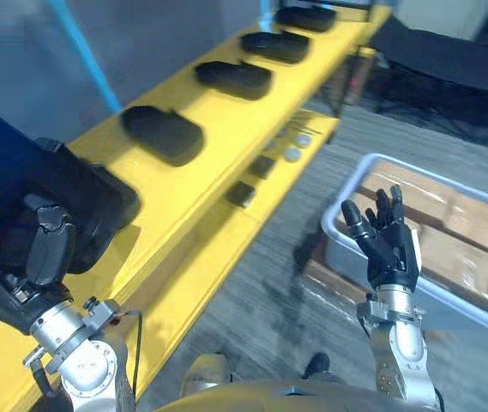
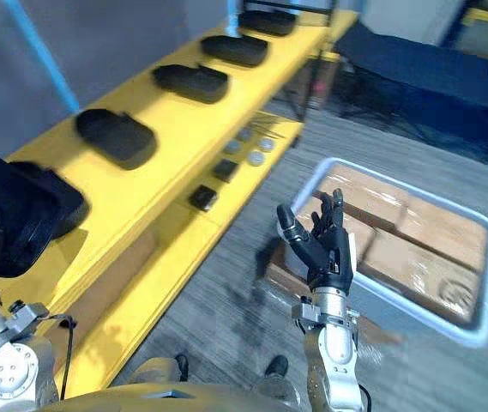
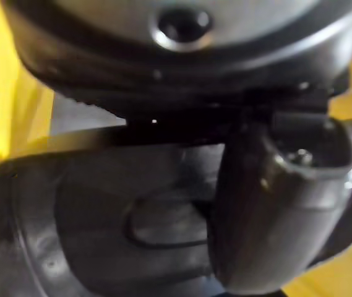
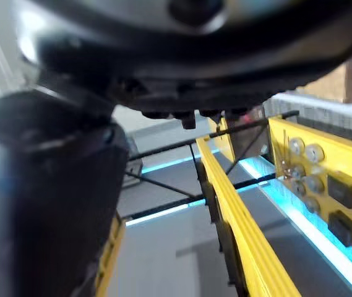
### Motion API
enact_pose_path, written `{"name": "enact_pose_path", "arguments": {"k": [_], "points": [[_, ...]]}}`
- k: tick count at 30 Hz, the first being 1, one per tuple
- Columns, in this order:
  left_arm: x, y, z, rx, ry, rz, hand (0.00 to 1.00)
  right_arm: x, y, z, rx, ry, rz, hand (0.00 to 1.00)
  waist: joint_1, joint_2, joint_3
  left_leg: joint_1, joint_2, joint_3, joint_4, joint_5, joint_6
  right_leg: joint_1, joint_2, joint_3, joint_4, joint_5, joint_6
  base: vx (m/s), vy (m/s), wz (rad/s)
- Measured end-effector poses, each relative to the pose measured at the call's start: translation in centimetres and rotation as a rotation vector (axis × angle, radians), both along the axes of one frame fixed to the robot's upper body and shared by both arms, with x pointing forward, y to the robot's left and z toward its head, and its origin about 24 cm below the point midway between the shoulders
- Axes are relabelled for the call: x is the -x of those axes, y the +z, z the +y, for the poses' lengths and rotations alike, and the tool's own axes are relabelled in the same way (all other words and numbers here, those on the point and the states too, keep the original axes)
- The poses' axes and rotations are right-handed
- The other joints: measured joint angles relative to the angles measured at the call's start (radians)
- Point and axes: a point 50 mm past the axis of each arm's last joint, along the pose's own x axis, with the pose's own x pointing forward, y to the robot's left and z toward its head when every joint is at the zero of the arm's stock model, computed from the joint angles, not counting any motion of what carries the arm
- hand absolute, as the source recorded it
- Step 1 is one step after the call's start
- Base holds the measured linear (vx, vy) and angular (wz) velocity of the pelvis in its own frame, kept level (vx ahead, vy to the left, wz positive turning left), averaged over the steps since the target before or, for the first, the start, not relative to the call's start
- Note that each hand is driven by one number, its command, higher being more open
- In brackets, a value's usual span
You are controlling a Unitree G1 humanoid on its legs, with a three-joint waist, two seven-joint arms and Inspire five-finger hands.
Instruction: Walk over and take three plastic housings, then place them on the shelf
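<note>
The left hand (image 1: pixel 42 253) is closed on a housing (image 1: pixel 98 202) at the near end of the shelf (image 1: pixel 226 129). In the left wrist view its thumb (image 3: pixel 281 210) curls down over the dark, rounded shell, and the rest of the hand sits above it. From the head views the housing sits over the yellow top board, close to its front edge. I cannot tell whether its underside already touches the board or is held just clear of it.

A row of housings (image 1: pixel 233 79) lies further along the same top board. There are five of them, each flat on the yellow surface and well apart from the next, and the nearest is partly behind the held one.

On the lower ledge (image 1: pixel 271 184) below the top board lie two small black blocks (image 1: pixel 242 194) and, further on, a few silver discs (image 1: pixel 292 154).

The right hand (image 1: pixel 391 249) is open and holds nothing. Its palm is raised with the fingers straight, slightly spread and pointing forward. It hangs over the grey floor (image 1: pixel 252 292), well apart from the shelf and just in front of a pale grey bin (image 1: pixel 458 302). It touches neither of them. Inside the bin lie brown cardboard boxes (image 1: pixel 466 257).
</note>
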Motion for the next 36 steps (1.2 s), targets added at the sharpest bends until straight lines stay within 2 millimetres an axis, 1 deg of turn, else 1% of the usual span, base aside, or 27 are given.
{"name": "enact_pose_path", "arguments": {"k": [1,2,4,7,9,10,11,12,13,14,15,16,17,18,20,21,22,23,24,25,27,29,30,31,32,34,36], "points": [[0.2,0.2,-0.1,-0.01,-0.01,-0.016,0.0,-0.3,0.1,-0.1,-0.007,-0.03,-0.003,1.0,0.0,0.002,-0.001,-0.008,0.012,0.042,0.004,0.003,-0.001,0.007,-0.009,-0.009,0.001,-0.002,0.009,-0.01,0.106,1.02],[0.3,0.8,-0.3,-0.023,-0.019,-0.046,0.0,-0.5,0.1,-0.3,-0.008,-0.066,0.004,1.0,-0.001,0.004,0.0,-0.008,0.019,0.078,0.0,0.015,-0.025,0.019,-0.021,-0.015,0.005,0.001,0.02,0.01,0.157,0.99],[0.9,1.8,-0.4,-0.046,-0.012,-0.102,0.0,-1.0,-0.3,0.0,0.013,-0.077,0.032,1.0,0.012,0.01,-0.002,-0.007,0.008,0.081,-0.004,0.031,-0.079,0.02,-0.041,-0.01,0.019,0.003,0.028,0.02,0.24,0.4],[1.4,3.1,-0.5,-0.089,-0.009,-0.174,0.0,-1.2,-1.2,1.3,-0.037,-0.064,0.078,1.0,0.019,0.004,-0.004,-0.003,-0.026,0.085,-0.001,0.023,-0.088,0.001,-0.097,-0.004,0.098,-0.034,0.057,0.07,0.214,0.1],[1.6,4.0,-0.5,-0.146,-0.032,-0.208,0.0,-1.5,-1.5,2.3,-0.072,-0.061,0.103,1.0,0.011,-0.017,0.008,-0.001,-0.059,0.065,0.024,-0.007,-0.082,-0.021,-0.169,-0.003,0.235,-0.092,0.101,0.1,0.187,0.29],[1.5,4.2,-0.6,-0.161,-0.042,-0.214,0.0,-1.4,-1.6,2.4,-0.078,-0.067,0.112,1.0,0.006,-0.023,0.012,0.004,-0.063,0.053,0.029,-0.013,-0.084,-0.032,-0.192,0.008,0.295,-0.094,0.099,0.09,0.16,0.45],[1.3,4.2,-0.7,-0.177,-0.05,-0.214,0.0,-1.6,-2.0,2.3,-0.077,-0.074,0.13,1.0,0.001,-0.024,0.013,0.014,-0.067,0.034,0.032,-0.019,-0.084,-0.088,-0.232,0.06,0.457,-0.085,0.08,0.1,0.152,0.53],[1.2,4.5,-0.6,-0.2,-0.055,-0.225,0.0,-1.7,-2.2,2.5,-0.085,-0.082,0.138,1.0,-0.01,-0.033,0.019,0.033,-0.07,0.01,0.023,-0.017,-0.077,-0.138,-0.25,0.144,0.58,-0.054,0.046,0.11,0.14,0.53],[1.2,4.7,-0.5,-0.213,-0.058,-0.231,0.0,-1.7,-2.2,2.6,-0.092,-0.084,0.138,1.0,-0.013,-0.04,0.021,0.043,-0.073,-0.003,0.013,-0.011,-0.069,-0.159,-0.257,0.181,0.632,-0.035,0.035,0.15,0.079,0.57],[1.1,5.0,-0.4,-0.234,-0.063,-0.245,0.0,-1.7,-2.2,2.8,-0.108,-0.088,0.137,1.0,-0.022,-0.046,0.022,0.058,-0.066,-0.039,-0.005,-0.004,-0.066,-0.197,-0.252,0.236,0.694,-0.043,0.03,0.14,-0.032,0.5],[0.9,5.2,-0.4,-0.237,-0.062,-0.258,0.0,-1.8,-2.2,2.9,-0.112,-0.084,0.13,1.0,-0.029,-0.052,0.019,0.059,-0.061,-0.056,-0.009,-0.004,-0.067,-0.199,-0.229,0.253,0.699,-0.105,0.024,0.18,-0.11,0.7],[0.5,5.4,-0.3,-0.231,-0.056,-0.285,0.0,-2.0,-1.9,2.9,-0.105,-0.069,0.114,1.0,-0.036,-0.056,0.018,0.058,-0.055,-0.086,-0.014,-0.003,-0.068,-0.197,-0.185,0.274,0.675,-0.193,0.003,0.17,-0.147,0.79],[-0.1,5.6,-0.2,-0.212,-0.051,-0.325,0.0,-2.3,-1.4,2.6,-0.067,-0.055,0.08,1.0,-0.036,-0.055,0.018,0.055,-0.051,-0.117,-0.021,-0.003,-0.069,-0.198,-0.129,0.284,0.59,-0.251,-0.014,0.15,-0.128,0.74],[-0.3,5.6,-0.2,-0.204,-0.048,-0.338,0.0,-2.5,-1.1,2.6,-0.049,-0.05,0.063,1.0,-0.037,-0.055,0.018,0.051,-0.051,-0.131,-0.023,-0.004,-0.07,-0.203,-0.108,0.303,0.545,-0.255,-0.02,0.16,-0.177,0.75],[-1.2,5.7,-0.4,-0.179,-0.06,-0.366,0.0,-2.8,-0.1,2.5,-0.008,-0.036,0.01,1.0,-0.052,-0.053,0.017,0.018,-0.05,-0.209,-0.001,-0.021,-0.098,-0.22,-0.018,0.468,0.391,-0.251,-0.025,0.16,-0.25,0.96],[-1.2,5.7,-0.5,-0.179,-0.067,-0.367,0.0,-2.8,0.1,2.5,-0.009,-0.034,0.001,1.0,-0.06,-0.061,0.012,0.006,-0.052,-0.233,0.011,-0.029,-0.11,-0.212,0.0,0.512,0.355,-0.246,-0.019,0.13,-0.273,1.26],[-1.3,5.6,-0.8,-0.175,-0.091,-0.36,0.0,-2.6,0.6,2.5,-0.012,-0.037,-0.022,1.0,-0.066,-0.085,0.001,-0.013,-0.066,-0.277,0.034,-0.049,-0.139,-0.199,0.019,0.568,0.333,-0.199,0.027,0.17,-0.288,1.17],[-1.4,5.0,-1.3,-0.134,-0.111,-0.344,0.0,-2.4,1.3,2.1,0.018,-0.044,-0.047,1.0,-0.061,-0.058,-0.005,-0.008,-0.046,-0.305,0.04,-0.062,-0.159,-0.188,0.032,0.528,0.362,-0.229,0.038,0.18,-0.278,0.96],[-1.4,4.9,-1.4,-0.126,-0.113,-0.339,0.0,-2.3,1.5,2.0,0.028,-0.044,-0.056,1.0,-0.058,-0.049,-0.01,-0.008,-0.036,-0.312,0.04,-0.061,-0.166,-0.186,0.038,0.513,0.365,-0.234,0.035,0.23,-0.25,0.71],[-1.3,4.7,-1.8,-0.112,-0.124,-0.33,0.0,-2.2,2.6,1.7,0.079,-0.048,-0.103,1.0,-0.049,-0.026,-0.025,-0.01,-0.007,-0.311,0.039,-0.051,-0.183,-0.17,0.055,0.471,0.371,-0.251,0.02,0.19,-0.18,0.77],[-1.4,5.0,-2.4,-0.121,-0.168,-0.332,0.0,-1.7,6.5,1.1,0.196,-0.073,-0.288,1.0,-0.043,-0.007,-0.043,-0.021,0.031,-0.27,0.003,-0.005,-0.206,-0.149,0.075,0.394,0.381,-0.273,-0.01,0.2,-0.242,1.02],[-1.3,5.4,-2.7,-0.132,-0.19,-0.348,0.0,-1.0,10.2,0.8,0.307,-0.108,-0.489,1.0,-0.041,-0.013,-0.045,-0.041,0.041,-0.227,-0.01,0.036,-0.204,-0.138,0.077,0.345,0.38,-0.283,-0.027,0.15,-0.206,0.91],[-1.4,5.5,-2.8,-0.132,-0.203,-0.351,0.0,-0.4,12.3,0.5,0.393,-0.141,-0.614,1.0,-0.045,-0.02,-0.046,-0.049,0.046,-0.183,-0.018,0.065,-0.195,-0.125,0.076,0.311,0.376,-0.286,-0.032,0.11,-0.158,0.9],[-1.4,5.5,-2.9,-0.132,-0.21,-0.351,0.0,-0.2,13.0,0.3,0.421,-0.158,-0.663,1.0,-0.052,-0.025,-0.046,-0.056,0.051,-0.156,-0.018,0.078,-0.186,-0.115,0.074,0.292,0.371,-0.287,-0.034,0.08,-0.146,1.27],[-1.5,5.5,-2.9,-0.14,-0.233,-0.352,0.0,0.6,14.2,-0.5,0.484,-0.206,-0.738,1.0,-0.068,-0.046,-0.047,-0.073,0.053,-0.08,-0.019,0.115,-0.159,-0.084,0.071,0.249,0.345,-0.289,-0.038,0.05,-0.104,1.16],[-1.7,5.6,-3.1,-0.138,-0.251,-0.362,0.0,1.4,14.8,-1.4,0.508,-0.257,-0.767,1.0,-0.067,-0.068,-0.046,-0.078,0.053,-0.022,-0.031,0.143,-0.127,-0.072,0.072,0.237,0.34,-0.293,-0.045,0.02,-0.074,0.87],[-1.7,5.3,-3.1,-0.132,-0.248,-0.357,0.0,2.0,14.6,-2.3,0.534,-0.296,-0.752,1.0,-0.067,-0.08,-0.051,-0.072,0.042,-0.025,-0.077,0.18,-0.132,-0.077,0.071,0.239,0.332,-0.3,-0.055,-0.04,-0.032,0.36]]}}
